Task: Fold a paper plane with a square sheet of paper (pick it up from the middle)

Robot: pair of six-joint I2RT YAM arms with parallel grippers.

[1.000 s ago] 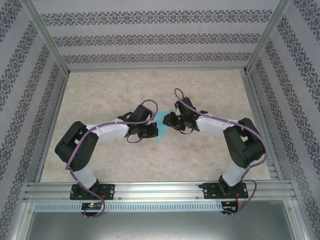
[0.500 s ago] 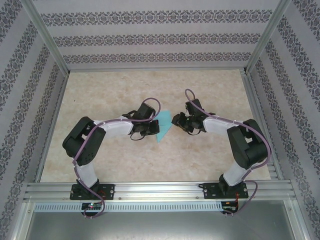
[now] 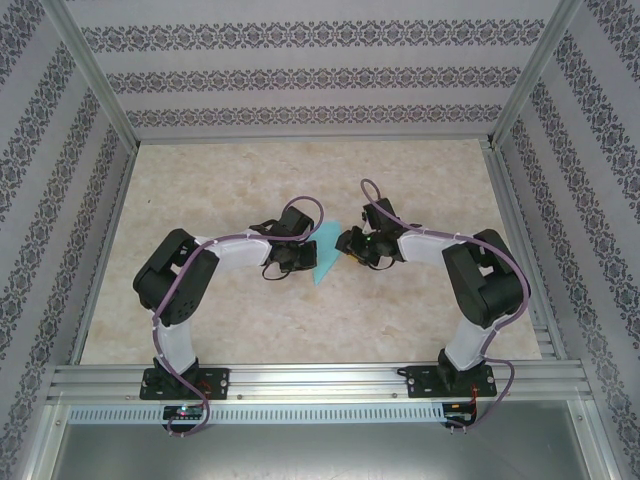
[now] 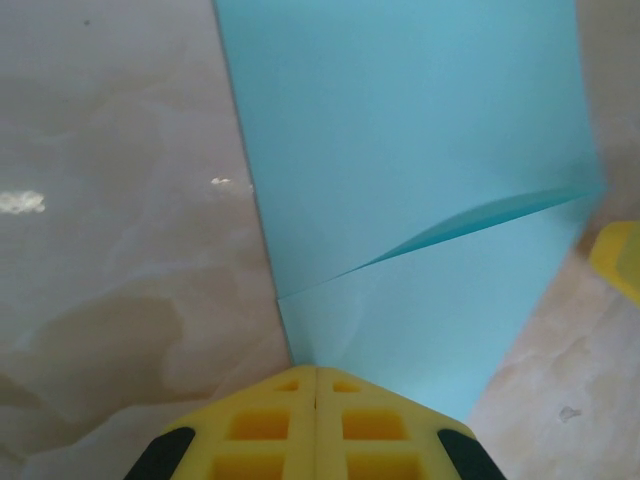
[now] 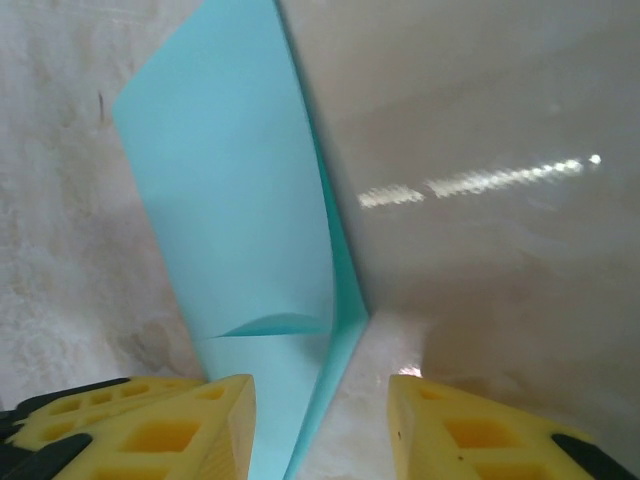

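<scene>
The paper plane [image 3: 325, 260], a turquoise sheet folded lengthwise with a pointed end, lies between the two grippers at the middle of the table. My left gripper [image 3: 308, 257] is shut, and in the left wrist view the paper [image 4: 420, 180] runs out from its closed yellow fingertips [image 4: 316, 372], a diagonal flap showing across it. My right gripper [image 3: 347, 243] is open. In the right wrist view the paper's folded edge [image 5: 340, 330] runs between its two yellow fingers [image 5: 225, 415], nearer the left one and touching neither.
The beige marble table [image 3: 220, 180] is walled by patterned panels and aluminium posts [image 3: 95, 75]. A rail [image 3: 320, 380] runs along the near edge with both arm bases. The right gripper's yellow finger [image 4: 622, 258] shows at the edge of the left wrist view.
The left arm's elbow has swung right and its gripper has shifted slightly away. The paper still looks about as wide as before. The right gripper backed off, then came back closer.
</scene>
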